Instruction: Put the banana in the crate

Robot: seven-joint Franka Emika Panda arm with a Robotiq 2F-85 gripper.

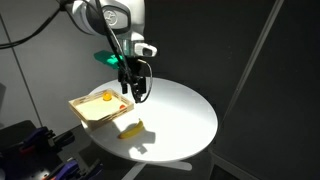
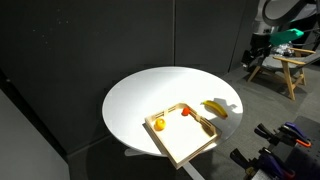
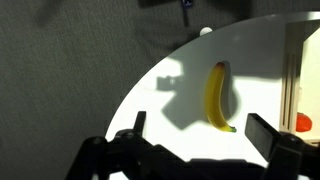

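The yellow banana (image 3: 216, 96) lies on the round white table, beside the rim of the light-wood crate (image 1: 88, 113). It shows in both exterior views (image 1: 131, 127) (image 2: 214, 107). The crate (image 2: 190, 146) holds a small orange-yellow ball (image 2: 158, 125) and a red thing (image 2: 187, 112). My gripper (image 1: 136, 90) hangs well above the table, to the side of the crate, open and empty. In the wrist view its two dark fingers (image 3: 196, 132) stand wide apart, with the banana between and beyond them. In an exterior view the gripper (image 2: 256, 55) is at the far right.
The round white table (image 1: 180, 115) stands before dark curtains. A wooden armchair (image 2: 285, 68) stands behind it. Dark gear (image 1: 25, 140) sits on a black bench near the table's edge. The crate's wooden rim (image 3: 291, 70) shows at the wrist view's right edge.
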